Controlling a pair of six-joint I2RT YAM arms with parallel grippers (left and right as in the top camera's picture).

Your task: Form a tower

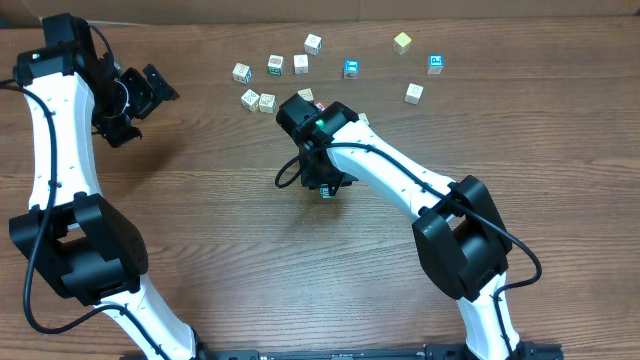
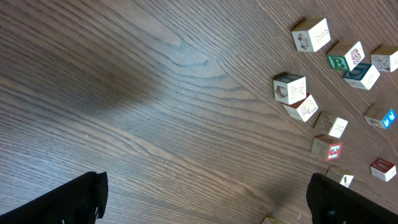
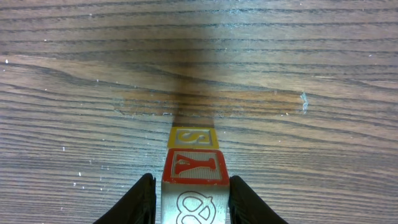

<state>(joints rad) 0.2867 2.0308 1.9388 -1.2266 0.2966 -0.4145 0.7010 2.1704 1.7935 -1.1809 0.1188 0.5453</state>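
Tower (image 3: 193, 138): stands near the middle of the desk (image 1: 230, 260), directly under the right hand (image 3: 192, 186). In the right wrist view we read it from above. The top cube (image 3: 194, 168) has a red Y face and a pretzel-like print, and a yellow S cube sits square beneath it. Overhead, only a teal sliver shows below the hand, so we cannot count the levels.

Right hand: fingers (image 3: 144, 199) lie along both sides of the top cube, slightly open around it. We judge the hand is there to keep the cube flush over the S cube. The edges look aligned from this angle.

Left hand (image 2: 205, 183): fingers spread wide with nothing between them, parked over bare desk at the far left. We take this as standing clear so as not to jog the stack.

Loose cubes (image 1: 275, 66): scattered singly along the far side of the desk, well apart from the tower. One with a blue print (image 1: 351, 68) and a yellow-green one (image 1: 402, 41) lie among them.

Containers: we see none. Every loose cube lies directly on the desk.

Risk, our judgement: any sideways drag by the fingers could shift the narrow stack.
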